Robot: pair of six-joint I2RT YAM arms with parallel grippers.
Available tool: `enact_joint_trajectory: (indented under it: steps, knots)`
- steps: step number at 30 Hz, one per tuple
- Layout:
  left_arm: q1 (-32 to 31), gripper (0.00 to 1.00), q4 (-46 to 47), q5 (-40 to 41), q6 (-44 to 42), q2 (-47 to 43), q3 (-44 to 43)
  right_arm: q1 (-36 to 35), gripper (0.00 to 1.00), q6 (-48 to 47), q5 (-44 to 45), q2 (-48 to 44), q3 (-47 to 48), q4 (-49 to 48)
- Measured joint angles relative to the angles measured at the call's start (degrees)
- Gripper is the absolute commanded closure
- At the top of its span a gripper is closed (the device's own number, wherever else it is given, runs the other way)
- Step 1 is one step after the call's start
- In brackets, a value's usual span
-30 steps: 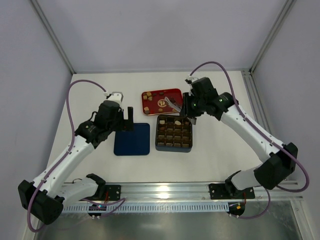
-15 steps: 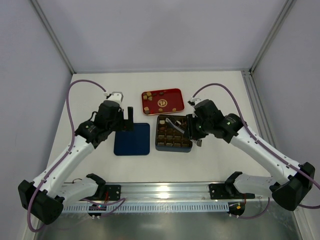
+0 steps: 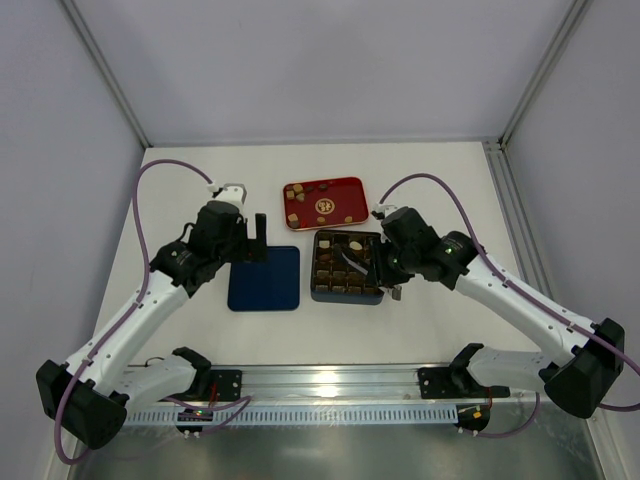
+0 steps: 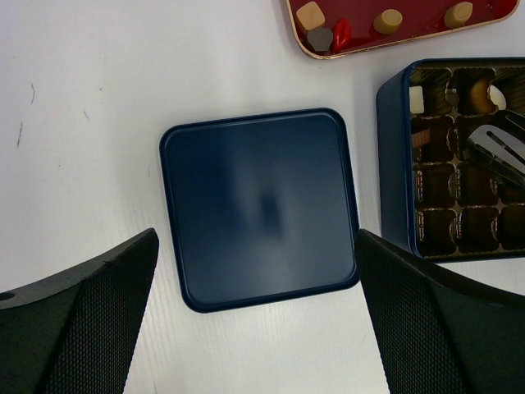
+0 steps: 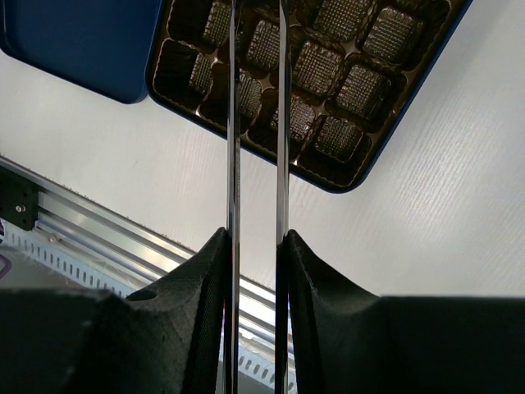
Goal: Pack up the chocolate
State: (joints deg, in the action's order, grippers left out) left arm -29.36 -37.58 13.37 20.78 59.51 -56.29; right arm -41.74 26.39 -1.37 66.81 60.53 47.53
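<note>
Small tan, brown and whitish chocolate pieces (image 4: pixel 387 20) lie scattered flat on the red tray (image 3: pixel 352 192) toward the table's far side. A few more sit in far-row compartments of the dark gridded box (image 3: pixel 346 299).

L arm (image 3: pixel 140 305) reaches from its near-left base up & toward centre, elbow bent, wrist pointing down; L gripper (image 4: pixel 258 328) hangs w/ both fingers (image 4: pixel 82 328) spread wide apart. R arm (image 3: pixel 520 300) stretches from the near-right base far-left toward centre, forearm low, wrist tilted down & left; R gripper (image 3: pixel 347 262) has its long thin blades (image 5: pixel 234 164) parallel & drawn nearly together, only a slim gap betw. them.
</note>
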Motion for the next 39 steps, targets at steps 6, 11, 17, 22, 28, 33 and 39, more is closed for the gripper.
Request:
enact_joint_trajectory:
  steps: [6,11,17,22,28,33,39]
  knots:
    - [0.0,0.0,0.0,0.0,0.0,0.0,0.0,-0.15,0.63,0.24,0.24,0.07,0.0,0.09]
    - [0.0,0.0,0.0,0.0,-0.02,0.0,0.0,-0.17,0.61,0.33,0.31,0.09,0.0,0.11]
    - [0.0,0.0,0.0,0.0,0.0,0.0,0.0,-0.17,0.58,0.33,0.37,0.07,0.0,0.13]
    - [0.0,0.0,0.0,0.0,-0.02,0.0,0.0,-0.22,0.58,0.33,1.6,0.07,0.0,0.33]
    - [0.0,0.0,0.0,0.0,-0.02,0.0,0.0,-0.26,0.58,0.02,2.82,0.35,1.68,1.6]
    - [0.0,0.0,0.0,0.0,0.0,0.0,0.0,-0.2,0.58,-1.64,3.93,4.59,10.05,2.19]
    - [0.0,0.0,0.0,0.02,-0.02,0.0,0.0,0.59,0.59,-4.57,3.96,15.02,23.26,1.16]
